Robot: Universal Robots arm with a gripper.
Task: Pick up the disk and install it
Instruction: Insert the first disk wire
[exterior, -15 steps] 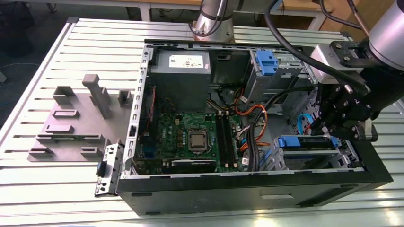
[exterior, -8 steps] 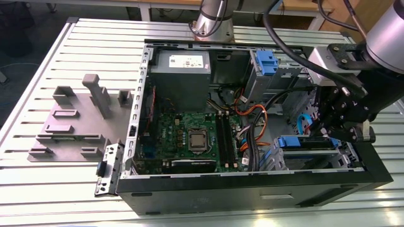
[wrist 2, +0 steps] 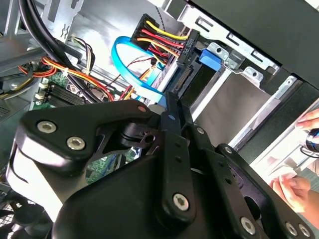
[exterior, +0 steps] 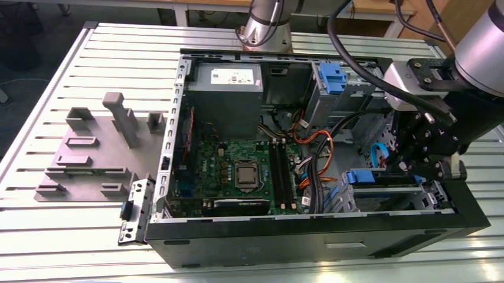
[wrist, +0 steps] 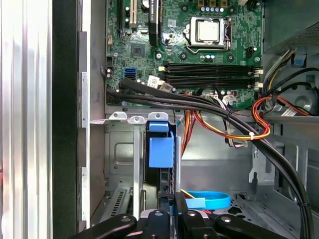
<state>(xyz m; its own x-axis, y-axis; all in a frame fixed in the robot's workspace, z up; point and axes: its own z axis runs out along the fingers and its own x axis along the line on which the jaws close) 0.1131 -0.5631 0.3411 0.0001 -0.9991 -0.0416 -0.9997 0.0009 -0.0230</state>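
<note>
I judged this to be the install step. The claw was drawn narrow and appeared to pinch the near edge of the disk. The disk stood on edge inside the drive cage, directly ahead of the claw. Seating it called for a straight push along the cage, clear of the blue data cable beside the cage.

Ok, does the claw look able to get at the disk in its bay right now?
Probably yes. In the first wrist view the claw sits right at the disk, standing on edge in its bay, nothing between them. The black cables and the blue cable run clear of it.
</note>
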